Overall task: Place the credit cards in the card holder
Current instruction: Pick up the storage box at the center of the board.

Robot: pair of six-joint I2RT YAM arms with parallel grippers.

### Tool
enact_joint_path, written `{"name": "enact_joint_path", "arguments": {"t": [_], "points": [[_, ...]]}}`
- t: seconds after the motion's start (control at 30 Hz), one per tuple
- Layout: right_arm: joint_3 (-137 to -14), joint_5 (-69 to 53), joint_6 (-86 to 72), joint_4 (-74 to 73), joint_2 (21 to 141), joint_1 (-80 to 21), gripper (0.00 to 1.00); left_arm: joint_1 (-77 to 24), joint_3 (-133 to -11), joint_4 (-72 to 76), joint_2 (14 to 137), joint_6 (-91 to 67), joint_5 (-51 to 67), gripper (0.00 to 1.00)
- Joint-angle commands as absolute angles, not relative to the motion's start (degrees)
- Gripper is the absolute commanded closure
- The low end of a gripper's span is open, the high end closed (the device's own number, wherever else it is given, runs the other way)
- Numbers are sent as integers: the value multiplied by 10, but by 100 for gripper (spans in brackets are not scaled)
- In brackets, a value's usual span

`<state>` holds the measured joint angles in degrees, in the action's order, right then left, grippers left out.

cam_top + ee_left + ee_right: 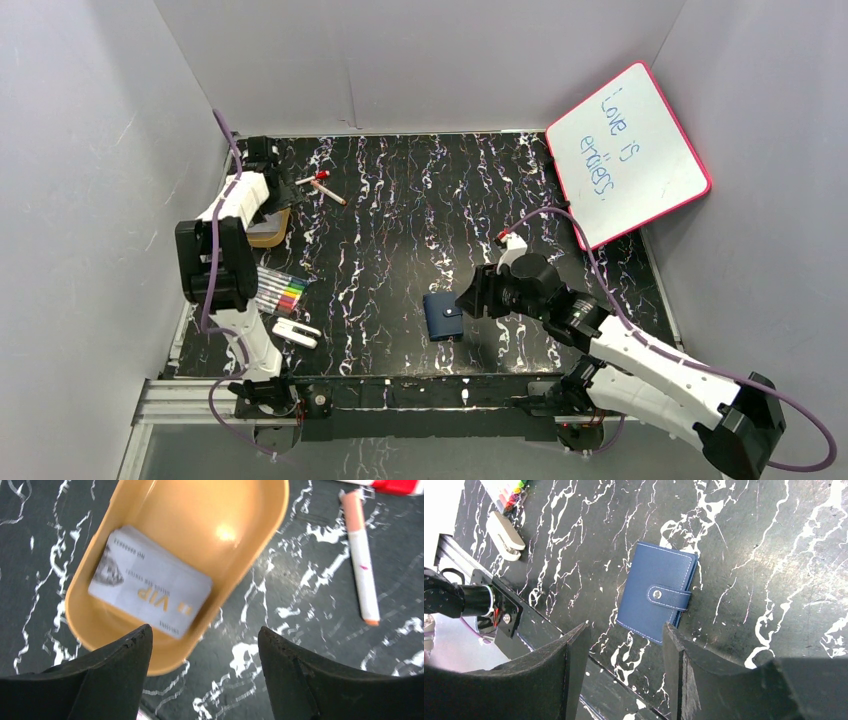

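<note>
The credit cards (150, 587) lie in a pale stack marked "VIP" inside an orange oval tray (250, 510) at the table's left rear. My left gripper (205, 632) hovers open over the tray's near rim, with the rim and some bare table between its fingers; the top view shows the left gripper (272, 205) above the tray (268, 235). The card holder (659, 592), a navy wallet snapped closed, lies flat near the table's front edge, also visible as the card holder (443, 317) from above. My right gripper (624, 627) is open and empty just beside it, the right gripper (470, 297) at its right side.
A white and pink pen (362, 565) lies right of the tray, with a red object (400, 486) beyond it. Coloured markers (280, 292) and a white stapler-like object (297, 333) sit front left. A pink-framed whiteboard (628, 155) leans at the back right. Grey walls enclose the table.
</note>
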<state>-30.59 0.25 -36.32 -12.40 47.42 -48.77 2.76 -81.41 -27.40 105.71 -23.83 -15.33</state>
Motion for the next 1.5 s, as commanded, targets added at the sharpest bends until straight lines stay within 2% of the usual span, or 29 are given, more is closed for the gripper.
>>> {"name": "enact_joint_path", "arguments": {"t": [0.0, 0.1, 0.33, 0.43, 0.93, 1.3, 1.47], "points": [[-343, 4, -327, -134, 449, -489, 38, 44, -862, -297, 1102, -199, -118, 29], [-353, 6, -314, -144, 443, -489, 37, 46, -869, -294, 1127, -190, -118, 36], [-359, 24, -298, -157, 424, -489, 38, 45, -846, -265, 1106, -176, -111, 40], [-354, 26, -299, -156, 423, -489, 38, 45, -838, -261, 1104, -169, -110, 45], [-353, 32, -307, -158, 417, -489, 38, 29, -794, -244, 1070, -151, -149, 99], [-361, 47, -301, -178, 400, -489, 38, 8, -746, -228, 997, -135, -169, 100], [-369, 54, -298, -187, 393, -490, 38, -55, -733, -227, 950, -105, -199, 100]]}}
